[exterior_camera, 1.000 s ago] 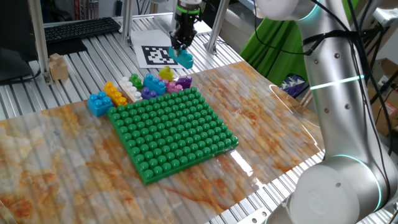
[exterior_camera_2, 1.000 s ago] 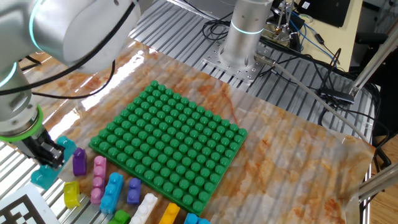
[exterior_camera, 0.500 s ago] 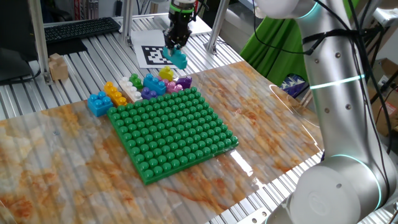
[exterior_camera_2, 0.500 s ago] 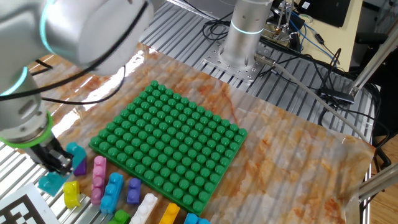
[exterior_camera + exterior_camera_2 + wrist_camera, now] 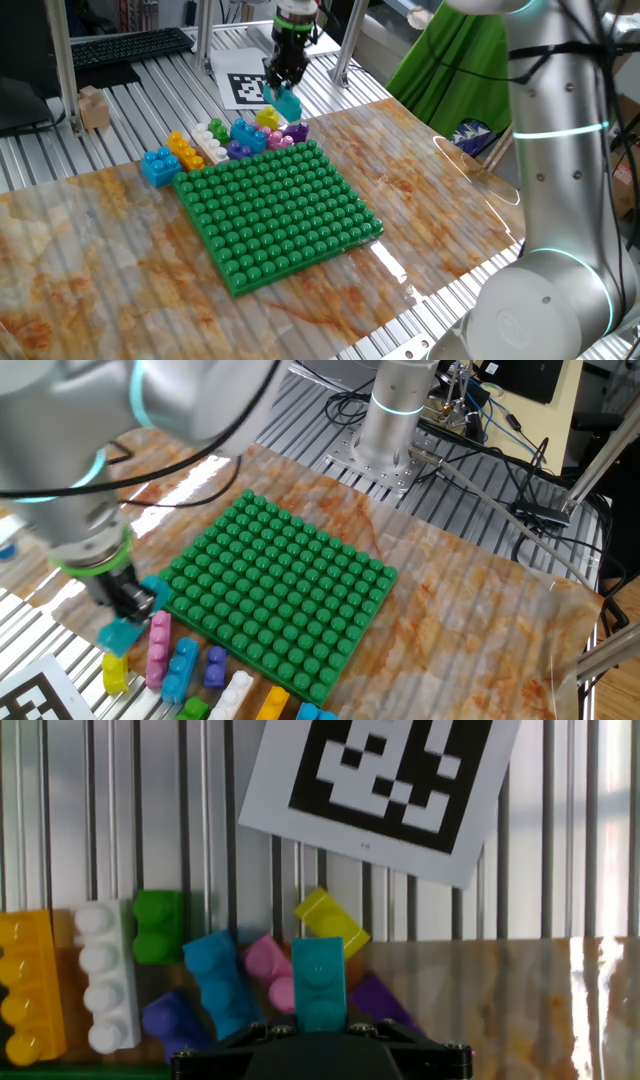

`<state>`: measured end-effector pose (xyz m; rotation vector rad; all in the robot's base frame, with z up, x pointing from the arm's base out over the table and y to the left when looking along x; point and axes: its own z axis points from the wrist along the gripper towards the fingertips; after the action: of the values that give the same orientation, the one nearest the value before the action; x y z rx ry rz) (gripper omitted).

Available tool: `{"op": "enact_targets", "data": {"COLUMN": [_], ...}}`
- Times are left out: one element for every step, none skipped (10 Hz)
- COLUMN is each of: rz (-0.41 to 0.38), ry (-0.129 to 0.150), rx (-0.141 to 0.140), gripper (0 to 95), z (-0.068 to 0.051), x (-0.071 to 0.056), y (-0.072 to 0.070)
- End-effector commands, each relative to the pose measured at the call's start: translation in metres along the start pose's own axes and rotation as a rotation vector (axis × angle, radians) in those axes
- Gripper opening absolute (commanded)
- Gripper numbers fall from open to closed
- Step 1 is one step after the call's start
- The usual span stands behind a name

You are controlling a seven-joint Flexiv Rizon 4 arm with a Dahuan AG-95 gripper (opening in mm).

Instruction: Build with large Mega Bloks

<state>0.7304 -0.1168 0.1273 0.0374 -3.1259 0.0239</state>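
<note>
**Teal brick held above the pile**

Teal brick (image 5: 319, 983) sits pinched between my fingers (image 5: 283, 84), lifted above the loose bricks by the green baseplate (image 5: 275, 209). Below it lie the pink brick (image 5: 268, 970), yellow brick (image 5: 331, 922), blue brick (image 5: 221, 982) and white brick (image 5: 104, 974).

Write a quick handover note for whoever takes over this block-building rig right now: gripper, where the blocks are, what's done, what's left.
Gripper: shut on a teal plastic studded brick, held in the air above the loose pile, pointing down.
Loose bricks: the blue brick, yellow brick, white brick, small green brick, purple brick, pink brick and a small yellow-green brick lie along the far edge of the big green studded baseplate.
Done: one brick picked up.
Left: nothing is on the baseplate yet; place the teal brick, then the others.
</note>
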Motion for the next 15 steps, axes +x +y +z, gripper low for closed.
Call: {"op": "enact_targets", "data": {"rz": [0.003,0.003,0.005,0.016,0.025,0.029,0.029,0.025,0.028,0.027,0.026,0.030,0.035,0.048,0.074], "ry": [-0.015,-0.018,-0.027,-0.029,-0.027,-0.029,-0.026,-0.026,-0.027,-0.024,-0.020,-0.021,-0.022,-0.018,-0.004], "rx": [0.001,0.000,0.002,0.002,0.001,0.003,0.002,0.002,0.004,0.006,0.006,0.009,0.012,0.017,0.021], "gripper": [0.0,0.0,0.0,0.0,0.0,0.0,0.0,0.0,0.0,0.0,0.0,0.0,0.0,0.0,0.0], "z": [0.005,0.008,0.011,0.013,0.013,0.012,0.011,0.008,0.005,0.003,0.003,0.003,0.003,0.003,0.003], "x": [0.011,0.018,0.024,0.032,0.035,0.038,0.041,0.044,0.046,0.048,0.049,0.049,0.049,0.049,0.049], "y": [0.007,0.010,0.013,0.017,0.020,0.024,0.027,0.031,0.033,0.035,0.037,0.037,0.037,0.037,0.037]}}
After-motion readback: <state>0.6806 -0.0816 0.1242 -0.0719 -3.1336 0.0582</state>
